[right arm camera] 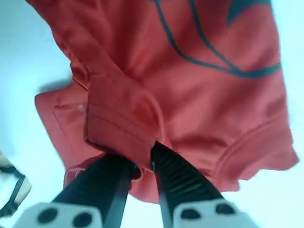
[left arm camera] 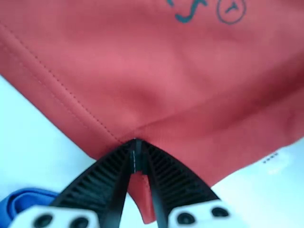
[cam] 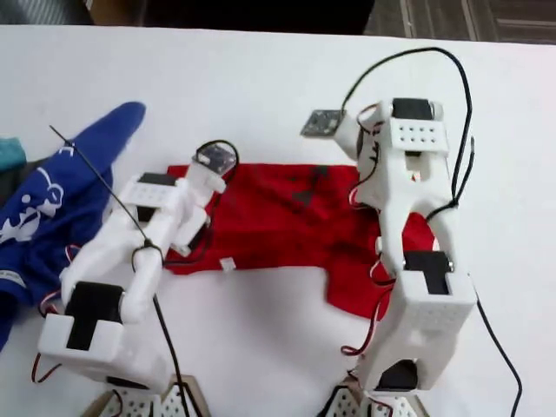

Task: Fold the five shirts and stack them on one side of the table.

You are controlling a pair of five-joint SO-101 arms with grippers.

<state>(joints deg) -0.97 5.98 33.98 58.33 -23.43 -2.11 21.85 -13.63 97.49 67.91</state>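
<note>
Red shirt (cam: 287, 217): it lies spread out, a little rumpled, across the middle of the white table (cam: 261, 78), and my two arms lean over its two ends.
Dark print (left arm camera: 190, 12): it marks the red cloth; from my left wrist I see it on the far part of the fabric, beyond my fingertips.
My left pincer (left arm camera: 135, 153): pressed together, with the black ribbed fingers (left arm camera: 171, 175) meeting at their tips on a stitched edge of the red shirt and a strip of red cloth caught between them.
My right pincer (right arm camera: 145, 161): pinching a raised, doubled-over fold of the red shirt beside a stitched hem; the cloth bunches up around my fingertips.
Blue shirt (cam: 52, 200): it lies in a loose heap at the left edge of the table, one sleeve pointing toward the far side; my left arm reaches past it, and it sits near the red shirt without touching it.
Teal cloth (cam: 9, 152): a scrap shows at the left border, just behind the blue shirt.
</note>
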